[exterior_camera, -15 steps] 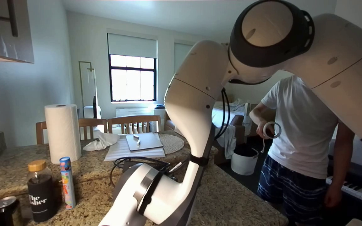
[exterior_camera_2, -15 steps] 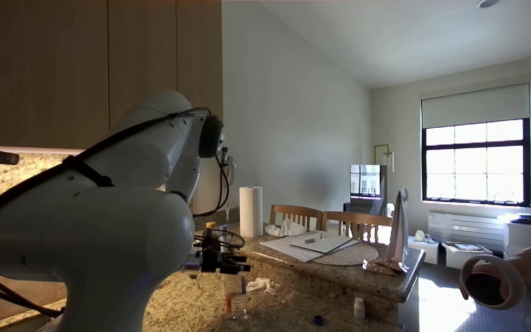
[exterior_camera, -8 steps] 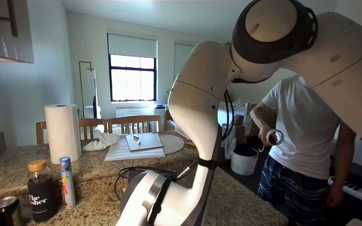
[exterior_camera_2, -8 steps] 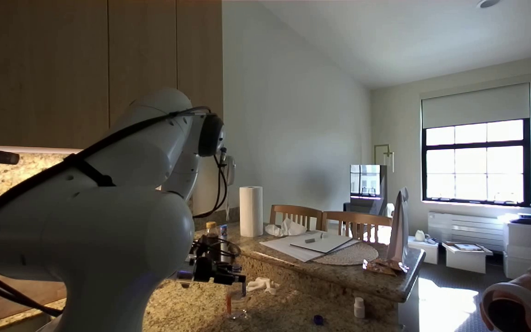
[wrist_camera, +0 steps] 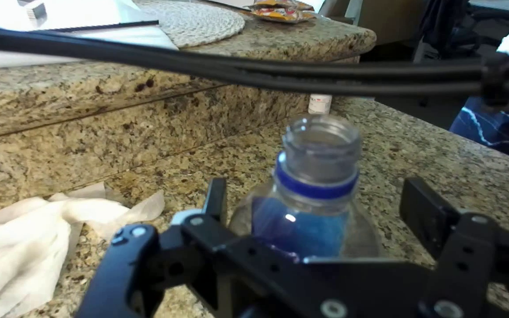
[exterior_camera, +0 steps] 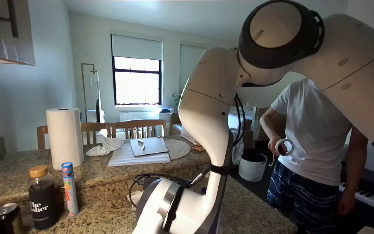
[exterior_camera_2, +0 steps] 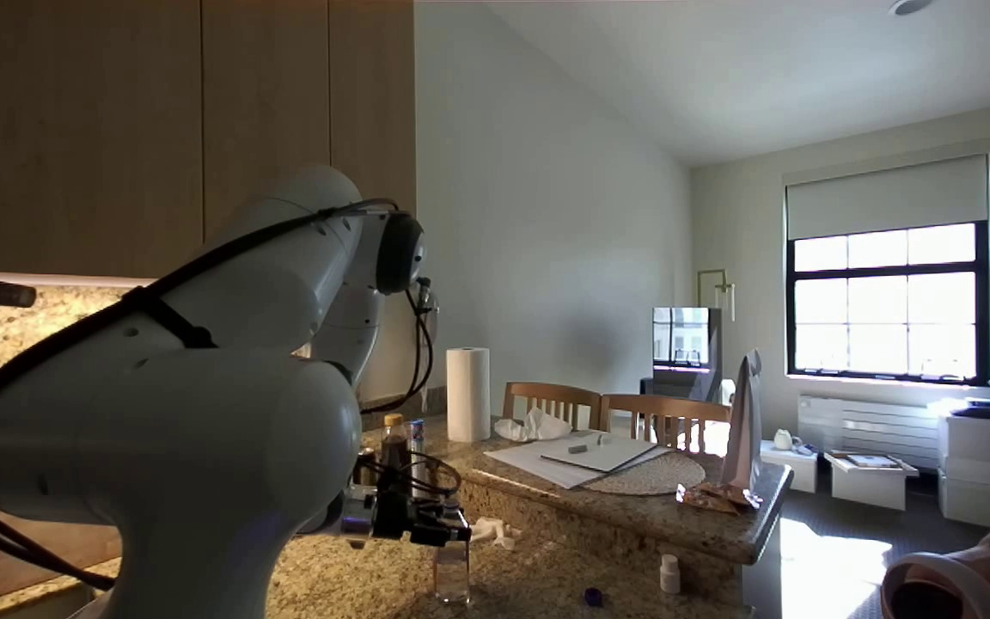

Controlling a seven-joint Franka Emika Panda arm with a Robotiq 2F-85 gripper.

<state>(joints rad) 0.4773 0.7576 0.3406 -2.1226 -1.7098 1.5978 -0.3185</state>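
Observation:
A clear plastic bottle (wrist_camera: pixel 318 152) with a blue neck ring and no cap stands upright on the lower granite counter. It also shows in an exterior view (exterior_camera_2: pixel 452 580). My gripper (wrist_camera: pixel 318 198) is open, with one finger on each side of the bottle below its neck. A gap shows between the right finger and the bottle; contact at the left finger is hard to tell. In an exterior view the gripper (exterior_camera_2: pixel 454 526) is low over the counter at the bottle's top. The bottle's lower part is hidden behind the gripper in the wrist view.
A crumpled white tissue (wrist_camera: pixel 60 238) lies left of the gripper. A blue cap (exterior_camera_2: pixel 593 597) and a small white bottle (exterior_camera_2: pixel 670 574) are farther right. A raised ledge (wrist_camera: pixel 104 101) runs behind. A dark bottle (exterior_camera: pixel 42 201), tube (exterior_camera: pixel 69 190) and can (exterior_camera: pixel 7 219) stand nearby.
The gripper has come down around the bottle, and the arm has moved right in an exterior view. The bottle appears slightly shifted, and its red marking no longer shows.

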